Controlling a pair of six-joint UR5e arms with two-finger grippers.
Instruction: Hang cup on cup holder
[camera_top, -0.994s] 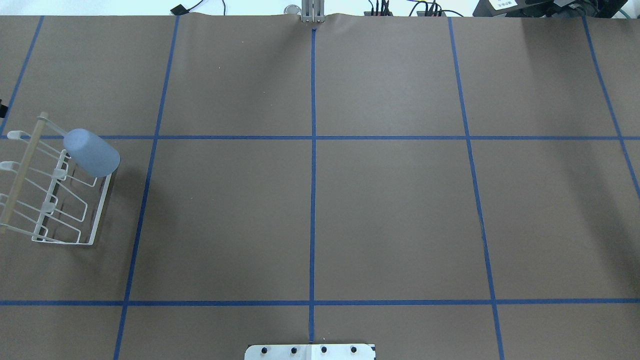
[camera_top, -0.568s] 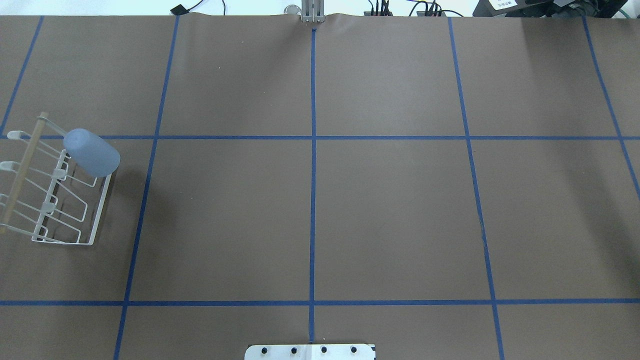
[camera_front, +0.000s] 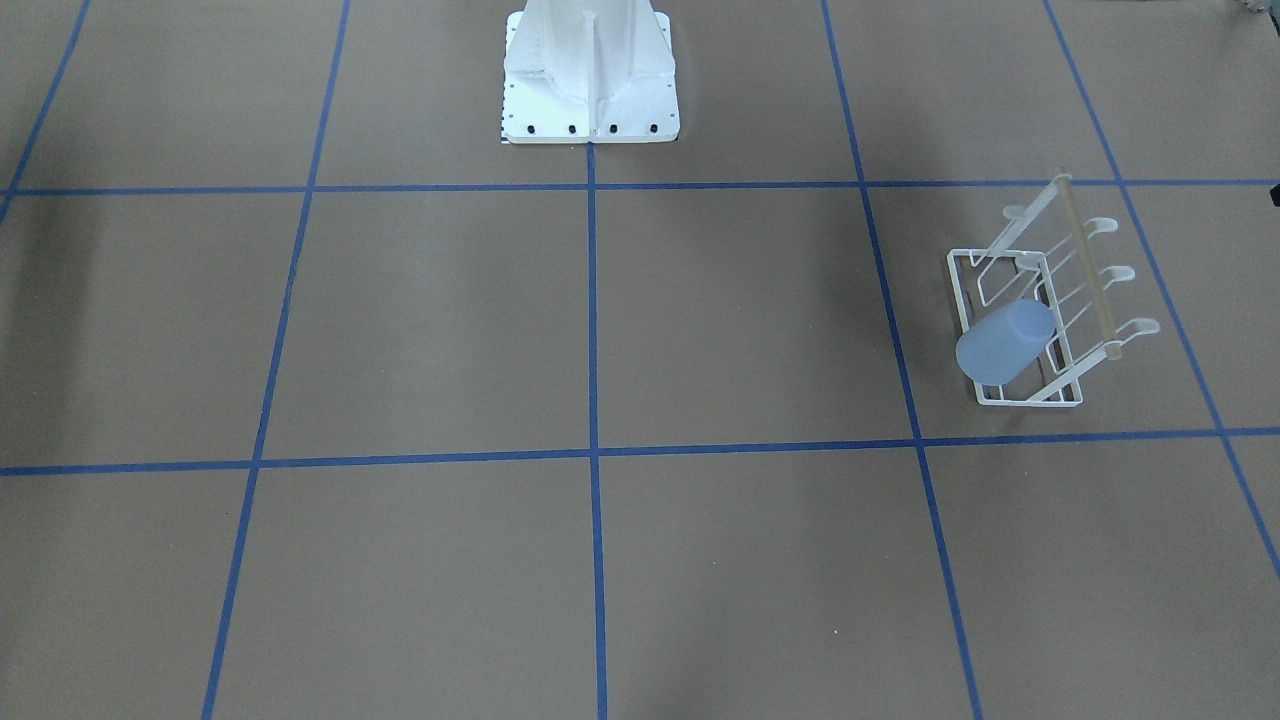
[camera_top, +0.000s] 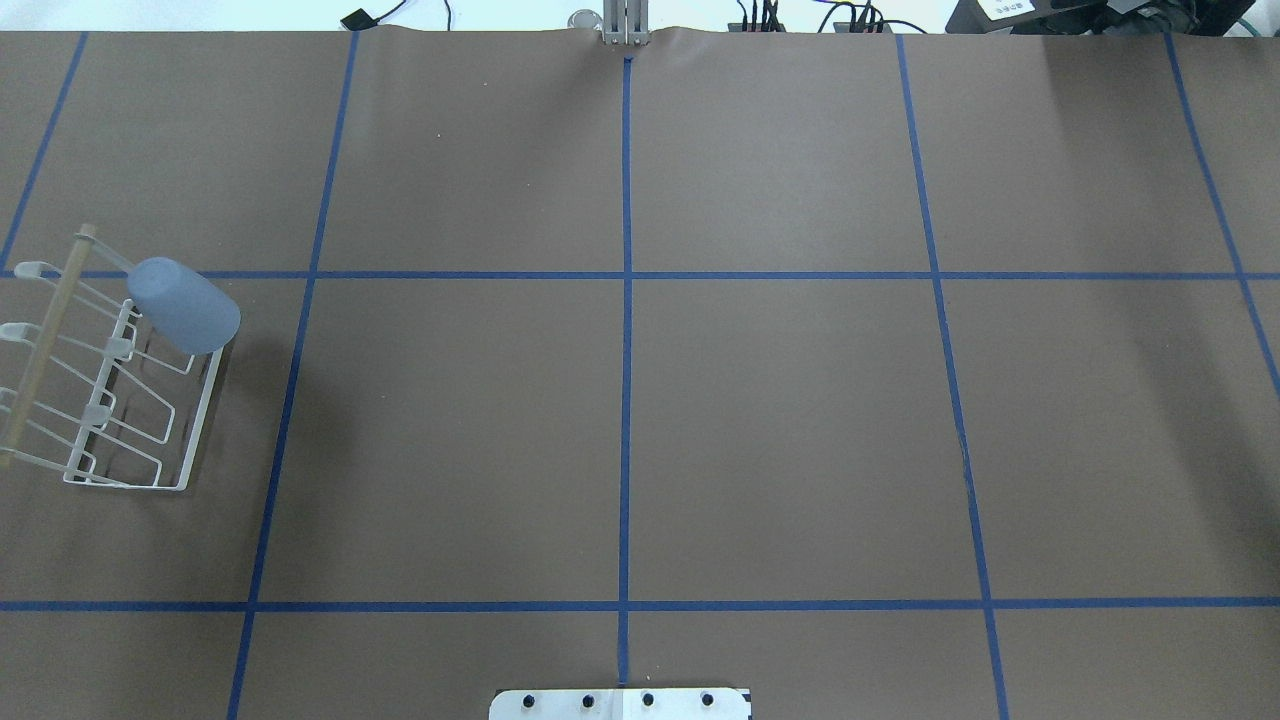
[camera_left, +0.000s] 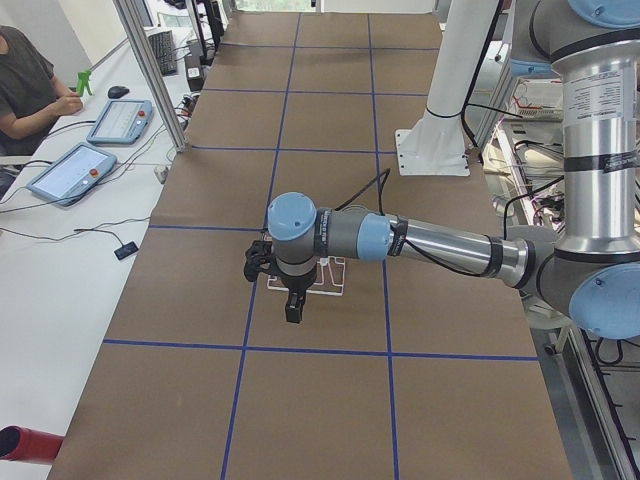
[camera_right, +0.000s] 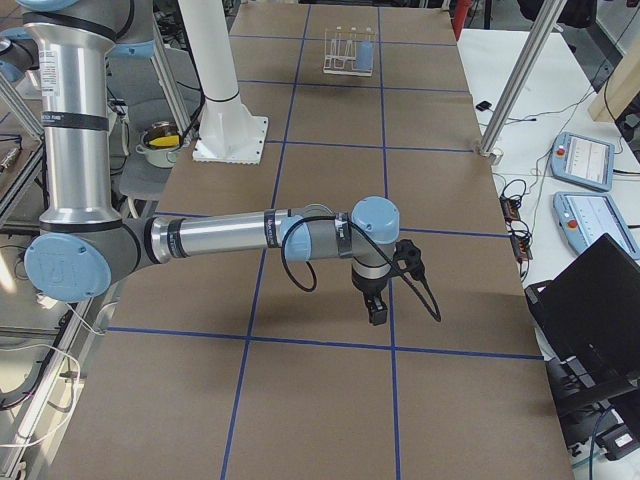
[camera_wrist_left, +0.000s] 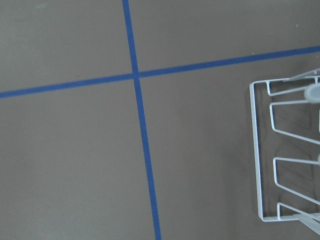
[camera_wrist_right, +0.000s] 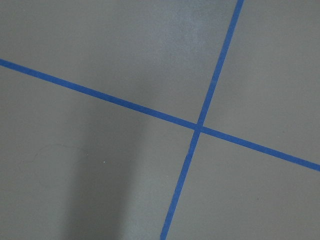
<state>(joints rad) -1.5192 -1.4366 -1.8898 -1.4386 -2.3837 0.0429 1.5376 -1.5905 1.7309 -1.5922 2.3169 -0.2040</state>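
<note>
Overhead exterior: cup (camera_top: 183, 305) tilted on a prong of the cup holder (camera_top: 207, 405); likely light, rigid, slick, best pinched mid-wall. Whether the left end effector (camera_left: 292, 308) or right end effector (camera_right: 377, 310) is open, I cannot tell.

Cup holder (camera_top: 46, 340) cut off by overhead view's left edge, wrist view's right

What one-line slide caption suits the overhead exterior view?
Light blue cup rests tilted on the far end of the white wire cup holder at the left edge of the table.
</note>
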